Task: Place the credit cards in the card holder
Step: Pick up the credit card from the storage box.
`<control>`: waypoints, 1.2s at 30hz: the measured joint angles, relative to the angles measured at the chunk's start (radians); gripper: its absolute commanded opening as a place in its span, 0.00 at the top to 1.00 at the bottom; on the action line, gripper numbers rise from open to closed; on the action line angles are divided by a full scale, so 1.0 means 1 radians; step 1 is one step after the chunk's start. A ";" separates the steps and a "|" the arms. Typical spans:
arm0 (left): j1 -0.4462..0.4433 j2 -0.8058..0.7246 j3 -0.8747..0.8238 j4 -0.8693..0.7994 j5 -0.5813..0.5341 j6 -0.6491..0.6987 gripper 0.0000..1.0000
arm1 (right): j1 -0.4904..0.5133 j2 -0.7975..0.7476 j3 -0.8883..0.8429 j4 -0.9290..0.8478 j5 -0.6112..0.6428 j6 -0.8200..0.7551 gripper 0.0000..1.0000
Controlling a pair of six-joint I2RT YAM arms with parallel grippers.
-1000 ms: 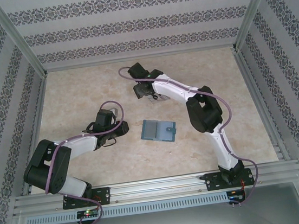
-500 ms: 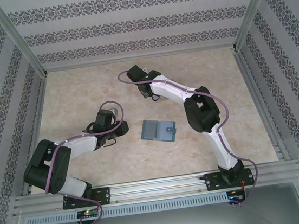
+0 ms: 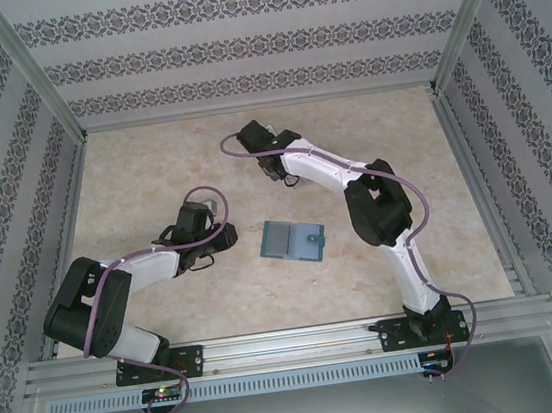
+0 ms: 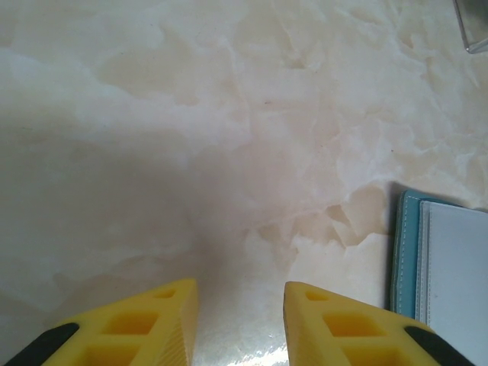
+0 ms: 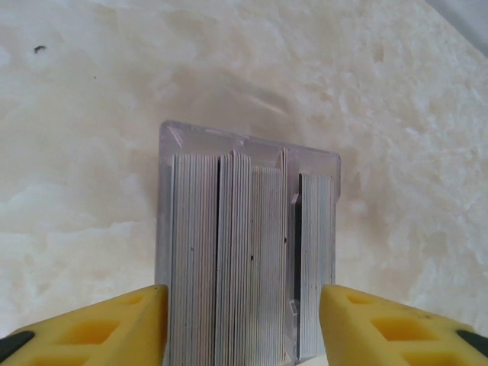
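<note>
Right gripper (image 5: 242,305) narrows spread jaws astride clear ridged plastic rack (image 5: 252,149), a grasp likely starting; left gripper (image 4: 240,305) parted, empty.

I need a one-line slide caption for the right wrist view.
Right tool, open, poised over a clear slotted rack on the marble table.

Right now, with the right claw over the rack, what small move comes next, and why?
Probably centre and narrow the right claw on the dark strip, likely a card, standing in the rack: its fingers straddle the whole rack, too wide for one card, and the holder lies open.
</note>
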 measured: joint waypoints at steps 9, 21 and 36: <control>0.000 0.001 0.000 0.000 0.000 0.000 0.63 | -0.007 -0.041 -0.023 0.016 -0.026 -0.028 0.46; 0.000 0.001 0.000 0.000 0.001 0.000 0.63 | -0.010 -0.042 -0.057 0.023 -0.011 -0.063 0.66; 0.000 0.026 0.002 0.000 0.025 0.000 0.63 | 0.006 -0.053 -0.059 0.018 0.016 -0.103 0.88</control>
